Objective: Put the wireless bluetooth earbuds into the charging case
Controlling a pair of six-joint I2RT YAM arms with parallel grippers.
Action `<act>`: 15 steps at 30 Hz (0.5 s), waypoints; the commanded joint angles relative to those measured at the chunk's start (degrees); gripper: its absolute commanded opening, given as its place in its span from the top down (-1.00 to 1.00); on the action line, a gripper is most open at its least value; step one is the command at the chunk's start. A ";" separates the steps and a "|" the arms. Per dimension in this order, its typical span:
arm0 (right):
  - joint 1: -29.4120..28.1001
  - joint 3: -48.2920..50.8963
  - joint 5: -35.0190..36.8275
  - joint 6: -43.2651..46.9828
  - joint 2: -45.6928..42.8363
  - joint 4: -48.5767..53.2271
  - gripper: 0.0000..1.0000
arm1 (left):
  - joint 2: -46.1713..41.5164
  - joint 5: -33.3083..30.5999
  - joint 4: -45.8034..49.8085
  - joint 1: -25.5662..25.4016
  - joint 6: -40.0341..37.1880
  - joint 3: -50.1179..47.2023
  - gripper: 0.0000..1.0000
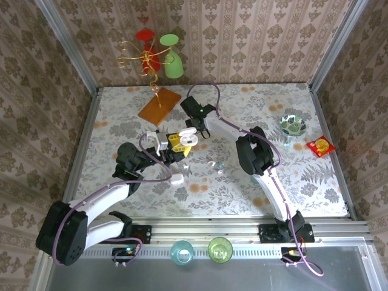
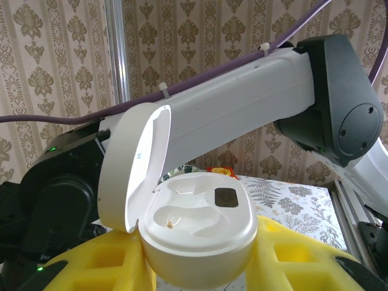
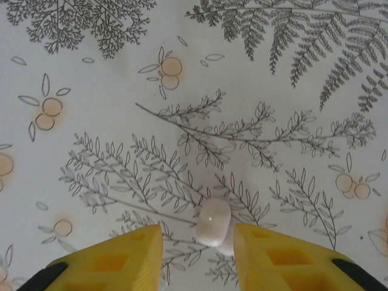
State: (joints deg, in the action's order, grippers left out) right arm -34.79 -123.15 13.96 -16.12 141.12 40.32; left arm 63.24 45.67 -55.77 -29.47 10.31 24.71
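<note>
Fingers (image 3: 115, 264) of the right gripper (image 3: 197, 230) stand partly open on either side of a small white earbud (image 3: 213, 221) lying on the patterned table (image 3: 91, 151). One side shows a clear gap and the other almost none, so the nearer finger may reach the glossy piece first and flick or roll it away. Left of centre in the scene, the left gripper (image 2: 194, 264) holds the open charging case (image 2: 200, 242) in a narrow grip, lid (image 2: 136, 163) raised and wells (image 2: 182, 215) looking empty; pressing an earbud in off-line could twist the rounded case in that hold.
</note>
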 commanded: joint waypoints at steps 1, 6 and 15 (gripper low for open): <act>-0.11 -4.78 4.47 1.82 2.92 5.35 0.28 | -1.02 1.00 -2.40 0.38 0.59 -0.74 0.41; -0.12 -9.17 4.06 2.42 6.10 7.91 0.35 | -1.02 1.15 -2.42 0.38 0.68 -0.72 0.41; -0.11 -10.30 2.98 2.67 6.91 9.20 0.60 | -0.93 1.01 -2.86 0.34 0.94 -1.07 0.41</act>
State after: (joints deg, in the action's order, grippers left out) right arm -34.76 -131.55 16.12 -14.02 146.91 46.70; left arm 63.24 45.84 -56.18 -29.47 10.33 24.34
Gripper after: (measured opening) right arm 0.210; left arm 0.341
